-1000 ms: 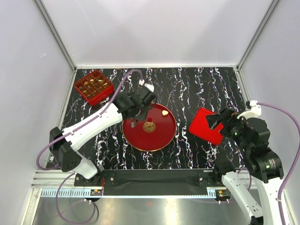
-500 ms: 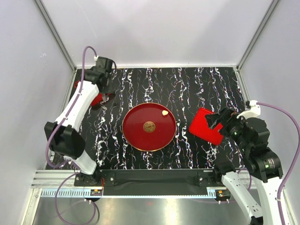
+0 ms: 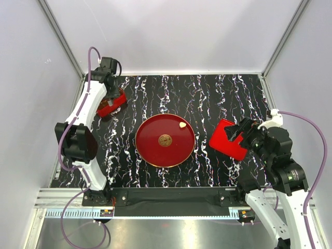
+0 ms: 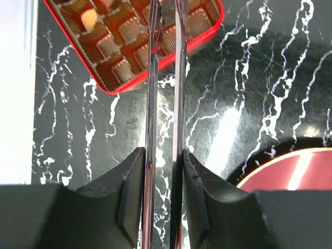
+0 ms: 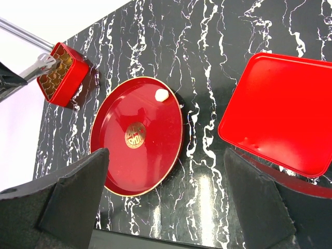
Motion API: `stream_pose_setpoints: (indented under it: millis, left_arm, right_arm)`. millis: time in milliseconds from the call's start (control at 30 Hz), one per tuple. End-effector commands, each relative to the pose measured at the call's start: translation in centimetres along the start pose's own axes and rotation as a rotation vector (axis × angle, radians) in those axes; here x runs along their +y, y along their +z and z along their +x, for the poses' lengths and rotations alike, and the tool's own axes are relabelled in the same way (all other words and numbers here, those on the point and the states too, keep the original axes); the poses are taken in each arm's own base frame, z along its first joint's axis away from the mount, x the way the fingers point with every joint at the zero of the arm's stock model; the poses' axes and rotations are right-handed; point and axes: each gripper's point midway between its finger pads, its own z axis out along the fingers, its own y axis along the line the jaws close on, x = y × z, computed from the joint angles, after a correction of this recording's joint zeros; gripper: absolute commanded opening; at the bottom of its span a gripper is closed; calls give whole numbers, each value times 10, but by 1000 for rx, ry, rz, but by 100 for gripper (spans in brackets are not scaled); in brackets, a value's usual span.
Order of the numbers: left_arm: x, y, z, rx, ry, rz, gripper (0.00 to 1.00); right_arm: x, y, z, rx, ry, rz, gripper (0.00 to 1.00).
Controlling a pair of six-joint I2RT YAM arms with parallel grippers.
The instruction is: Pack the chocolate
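One chocolate (image 3: 182, 125): cream-white, on red plate (image 3: 150, 148), near its far rim.
Left jaws: nearly together over compartment box (image 4: 203, 39); grip unclear.
Right jaws: spread, by red lid (image 5: 275, 109).

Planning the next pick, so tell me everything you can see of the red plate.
The red plate is round, shallow and glossy, like lacquer or plastic, with a thin gold rim and a flat gold printed emblem at its centre. It lies flat around the middle of the black marbled table. One cream-white chocolate rests on it near the far-right rim; otherwise it is bare. Nothing else touches it.
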Motion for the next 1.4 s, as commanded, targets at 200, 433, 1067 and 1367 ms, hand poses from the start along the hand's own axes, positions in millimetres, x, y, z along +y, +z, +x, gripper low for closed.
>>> stream_pose_setpoints:
  millis: [200,433,1067,1367]
  left_arm:
    - [17,6,-38,-86,-21,-64,36]
    - [20,16,-33,-69,-24,-83,38]
    - [-18,-51,-31,-147,32,87,45]
    - [-132,-134,76,-207,218,422,45]
  right_arm:
    - [4,9,-10,-33,-47,-18,100]
    - [-4,10,-10,-44,-57,17,100]
    - [0,-2,-17,-60,-52,14,100]
    - [1,-15,-21,-70,-38,22,100]
